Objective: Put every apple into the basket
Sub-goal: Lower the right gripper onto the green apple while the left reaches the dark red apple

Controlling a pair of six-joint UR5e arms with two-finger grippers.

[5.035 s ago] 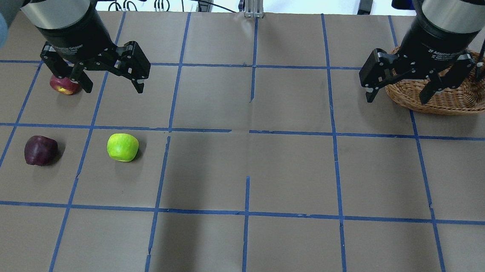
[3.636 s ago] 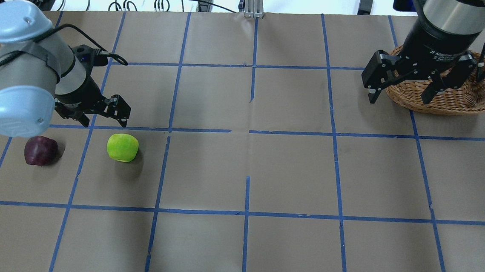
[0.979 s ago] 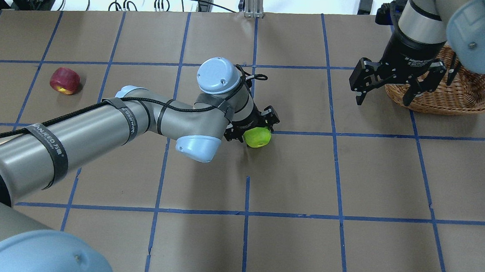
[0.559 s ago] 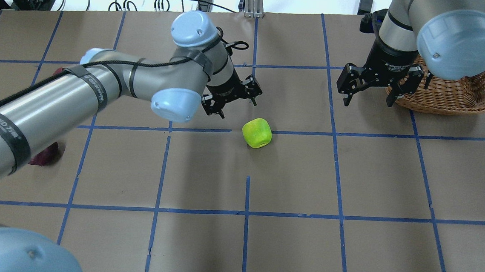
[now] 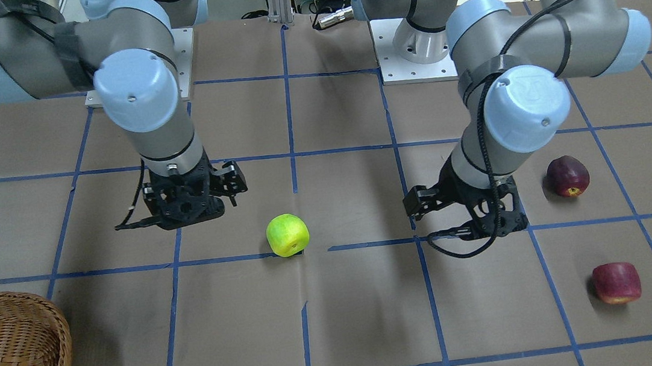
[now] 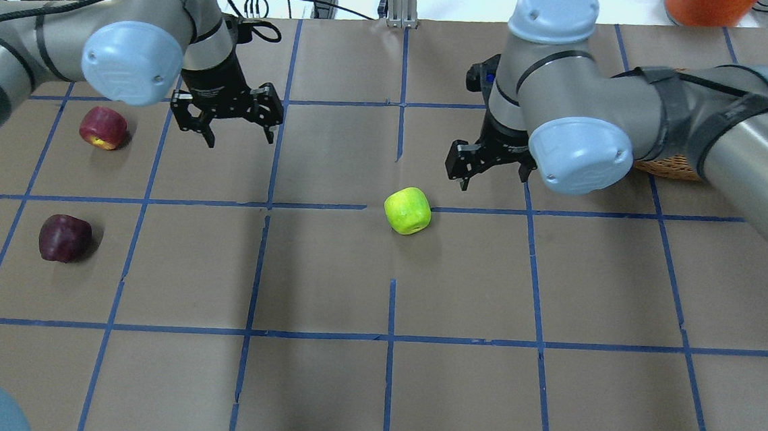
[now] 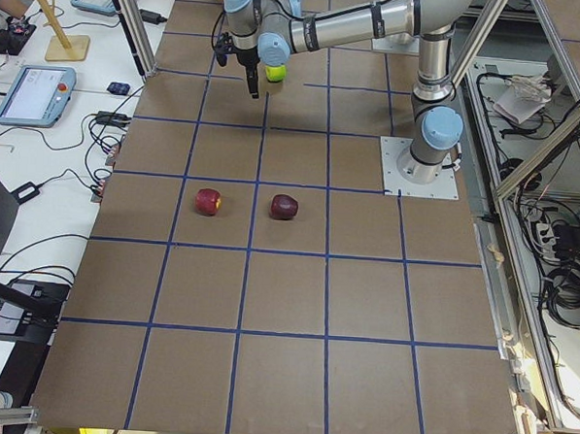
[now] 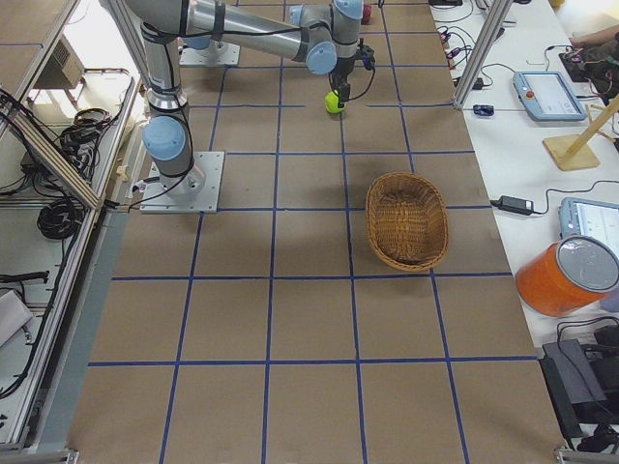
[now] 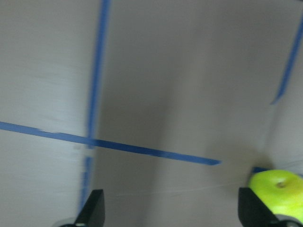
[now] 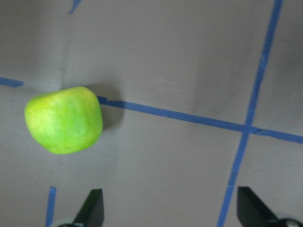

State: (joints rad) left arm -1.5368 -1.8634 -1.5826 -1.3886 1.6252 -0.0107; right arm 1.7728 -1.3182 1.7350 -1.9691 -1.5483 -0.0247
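Observation:
The lime-green apple (image 6: 408,210) lies alone on the mat near the table's middle, also in the front view (image 5: 287,235). My right gripper (image 6: 488,172) is open and empty, just beyond and to the right of it; its wrist view shows the apple (image 10: 64,119) at the left. My left gripper (image 6: 235,120) is open and empty, well to the apple's left. The dark red apple (image 6: 103,127) and the maroon apple (image 6: 65,238) lie at the far left. The wicker basket (image 5: 5,356) stands at the right, mostly hidden behind my right arm in the overhead view.
Brown paper with a blue tape grid (image 6: 389,337) covers the table. My right arm's elbow (image 6: 577,155) hangs between the green apple and the basket. An orange container (image 8: 566,275) and tablets sit on a side table beyond the basket. Cables lie past the far edge.
My left gripper carried the green apple to the middle, let it go and has drawn back to the left. My right arm has swung from the basket toward the green apple.

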